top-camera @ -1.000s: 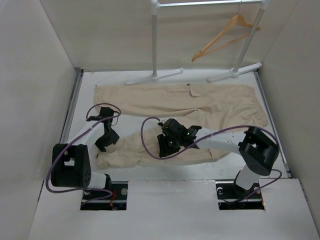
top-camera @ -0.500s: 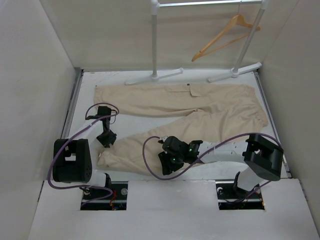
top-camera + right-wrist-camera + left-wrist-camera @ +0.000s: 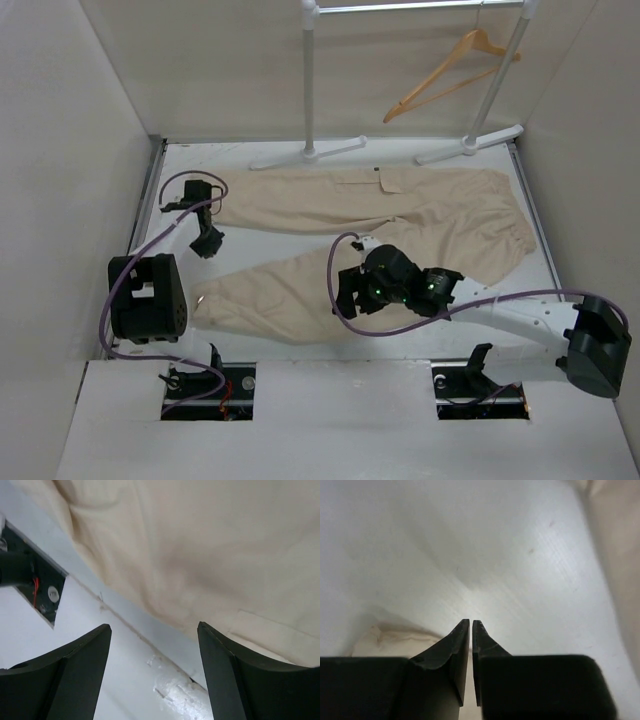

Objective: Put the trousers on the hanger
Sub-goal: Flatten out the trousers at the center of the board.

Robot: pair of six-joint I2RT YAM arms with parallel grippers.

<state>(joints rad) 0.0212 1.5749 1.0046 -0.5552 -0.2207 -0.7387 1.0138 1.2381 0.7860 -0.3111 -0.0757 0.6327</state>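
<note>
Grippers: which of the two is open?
The right gripper, jaws spread wide over the beige cloth trousers; the left gripper is shut above the white table.

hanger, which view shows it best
Top external: the hanger shows whole, at the upper right. The left wrist view shows mostly table, the right wrist view mostly trousers; neither shows the hanger.

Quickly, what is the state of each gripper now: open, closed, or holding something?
Left gripper: closed, holding nothing.
Right gripper: open, empty, above the trousers.
</note>
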